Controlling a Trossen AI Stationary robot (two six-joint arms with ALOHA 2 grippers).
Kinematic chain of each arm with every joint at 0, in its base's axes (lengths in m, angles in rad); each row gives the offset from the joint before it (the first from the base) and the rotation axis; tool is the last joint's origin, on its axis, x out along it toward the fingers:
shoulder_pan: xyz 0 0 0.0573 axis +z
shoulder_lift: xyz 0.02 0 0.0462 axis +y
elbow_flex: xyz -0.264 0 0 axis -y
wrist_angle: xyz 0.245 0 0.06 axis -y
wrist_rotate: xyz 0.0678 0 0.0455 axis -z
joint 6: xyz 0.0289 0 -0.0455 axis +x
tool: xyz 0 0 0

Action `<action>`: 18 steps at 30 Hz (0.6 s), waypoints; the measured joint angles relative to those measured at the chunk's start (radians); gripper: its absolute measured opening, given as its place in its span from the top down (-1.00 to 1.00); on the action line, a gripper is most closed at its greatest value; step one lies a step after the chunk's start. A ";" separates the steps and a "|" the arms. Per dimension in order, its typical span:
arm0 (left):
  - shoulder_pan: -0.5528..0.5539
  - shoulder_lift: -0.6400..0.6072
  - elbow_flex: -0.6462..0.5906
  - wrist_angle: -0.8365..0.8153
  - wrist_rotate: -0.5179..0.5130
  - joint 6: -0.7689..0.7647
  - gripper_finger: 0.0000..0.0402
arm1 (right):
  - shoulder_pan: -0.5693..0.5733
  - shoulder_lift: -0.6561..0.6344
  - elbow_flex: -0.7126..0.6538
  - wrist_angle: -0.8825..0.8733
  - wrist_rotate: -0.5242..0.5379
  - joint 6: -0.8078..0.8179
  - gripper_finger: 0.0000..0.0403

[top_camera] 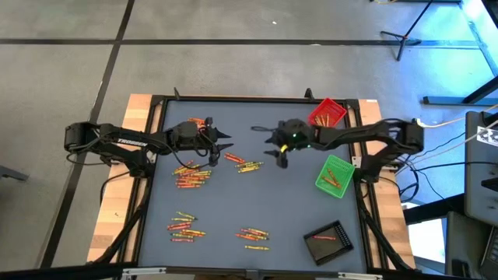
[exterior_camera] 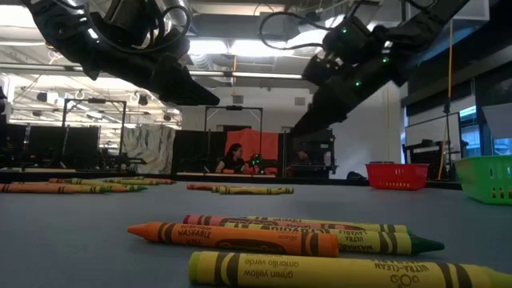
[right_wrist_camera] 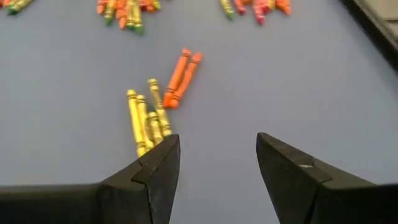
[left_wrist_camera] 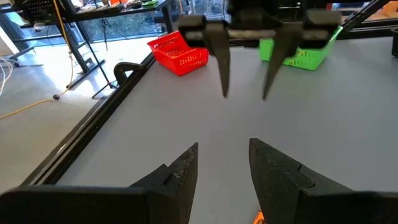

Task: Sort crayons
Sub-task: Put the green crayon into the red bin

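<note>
Grey table (top_camera: 288, 210): crayons (top_camera: 193, 177) in scattered clusters; red tray (top_camera: 327, 113), green tray (top_camera: 335, 176), seemingly black tray (top_camera: 327, 241).

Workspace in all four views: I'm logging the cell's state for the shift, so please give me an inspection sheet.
Surface: grey table, flat, dark frame around it.
Job's things: crayons lie in several loose clusters; a yellow and orange group lies near the right tool. Red tray, green tray and black tray each hold some.
Clutter: nothing seen.
Grippers: left tool open, empty, above the table; right tool open, empty, facing it.
Cables: wiring on both arms; loose leads beyond the table's right edge.
Surroundings: a person seated far behind; stands on the floor.
</note>
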 joint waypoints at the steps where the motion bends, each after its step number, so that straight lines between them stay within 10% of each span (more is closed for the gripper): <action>1: 0.000 0.000 0.000 0.000 0.000 0.000 0.37 | 0.009 0.019 0.000 0.016 -0.005 -0.005 -0.04; 18: 0.000 0.000 0.000 0.000 0.000 0.000 0.37 | 0.031 0.197 0.000 0.180 -0.153 -0.043 -0.04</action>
